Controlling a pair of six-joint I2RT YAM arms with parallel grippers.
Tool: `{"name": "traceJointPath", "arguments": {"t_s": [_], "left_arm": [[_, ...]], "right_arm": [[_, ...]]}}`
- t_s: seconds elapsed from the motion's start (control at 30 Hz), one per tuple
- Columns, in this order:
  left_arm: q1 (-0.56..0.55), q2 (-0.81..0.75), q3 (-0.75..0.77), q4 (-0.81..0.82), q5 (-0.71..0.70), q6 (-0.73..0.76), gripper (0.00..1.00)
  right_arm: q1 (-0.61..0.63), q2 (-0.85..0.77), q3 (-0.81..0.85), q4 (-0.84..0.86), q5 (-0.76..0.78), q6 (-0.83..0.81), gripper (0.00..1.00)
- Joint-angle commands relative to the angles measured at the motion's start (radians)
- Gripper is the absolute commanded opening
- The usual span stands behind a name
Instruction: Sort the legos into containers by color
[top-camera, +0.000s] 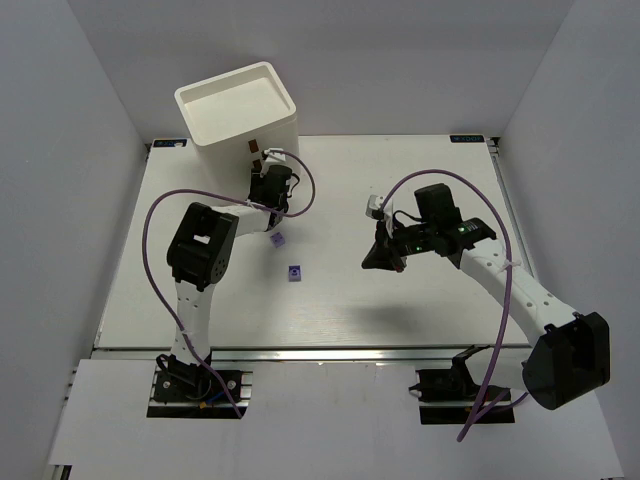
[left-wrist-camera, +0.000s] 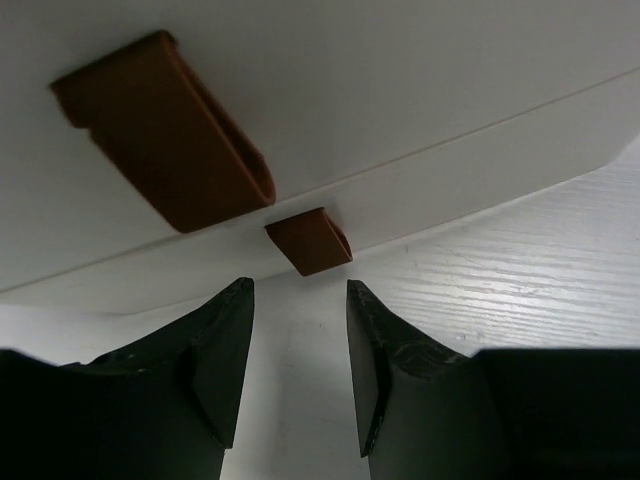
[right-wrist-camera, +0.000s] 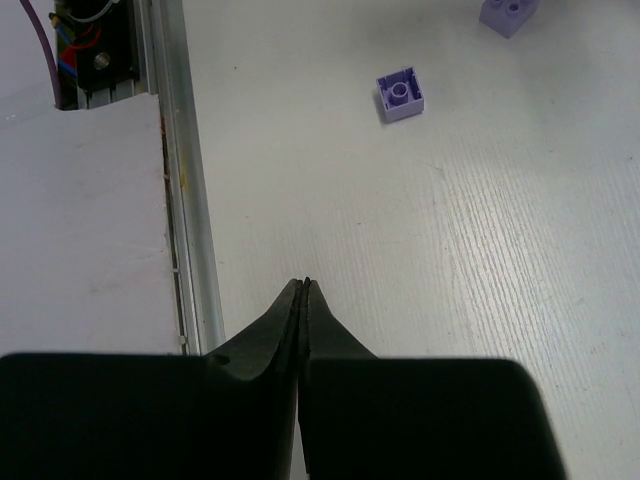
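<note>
1. Right gripper (right-wrist-camera: 303, 285) comes first, nearest the arm bases. Its fingers are pressed flat together with nothing between them, and it hangs well above the counter (top-camera: 400, 310) beside the near-edge rail (right-wrist-camera: 185, 200). It seems parked there to stay out of the way. Its arm runs up from the near right corner, with the wrist turned to point leftward across the middle.
2. Ahead of those tips and well apart from them, a purple lego (right-wrist-camera: 400, 94) lies hollow side up on the bare counter. A second purple lego (right-wrist-camera: 508, 12) lies just beyond it, closer to the drawers. Neither is sorted yet, and no other colours are in view.
3. Farther on, the left gripper (left-wrist-camera: 298, 290) is open by a moderate gap and holds nothing. It is lined up so the brown lower handle (left-wrist-camera: 308, 240) sits just past the gap. That placement suggests it is about to close on the handle and pull out the lower drawer (left-wrist-camera: 500, 160), which looks pushed in. The left arm's elbow is raised and its forearm stretches forward, keeping the wrist low against the unit's front.
4. Above it is the upper handle (left-wrist-camera: 165, 130), untouched.
5. Farthest back, the white drawer unit (top-camera: 215, 150) stands at the far left of the counter.
</note>
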Motion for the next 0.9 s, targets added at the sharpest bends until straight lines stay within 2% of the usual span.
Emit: {"name": "traceJointPath", "arguments": {"t_s": [0.0,0.53,0.63,0.87], "left_arm": [[-0.002,0.012,0.049,0.045,-0.053,0.043,0.52],[-0.002,0.095,0.151,0.057,-0.062,0.094,0.50],[0.008,0.103,0.158,0.059,-0.070,0.092,0.46],[0.008,0.095,0.152,0.072,-0.082,0.094,0.23]], "right_arm": [[0.000,0.010,0.044,-0.019,-0.009,-0.019,0.00],[0.009,0.059,0.055,-0.041,-0.010,-0.028,0.00],[0.004,0.062,0.059,-0.046,-0.013,-0.030,0.00],[0.009,0.073,0.061,-0.053,-0.019,-0.033,0.00]]}}
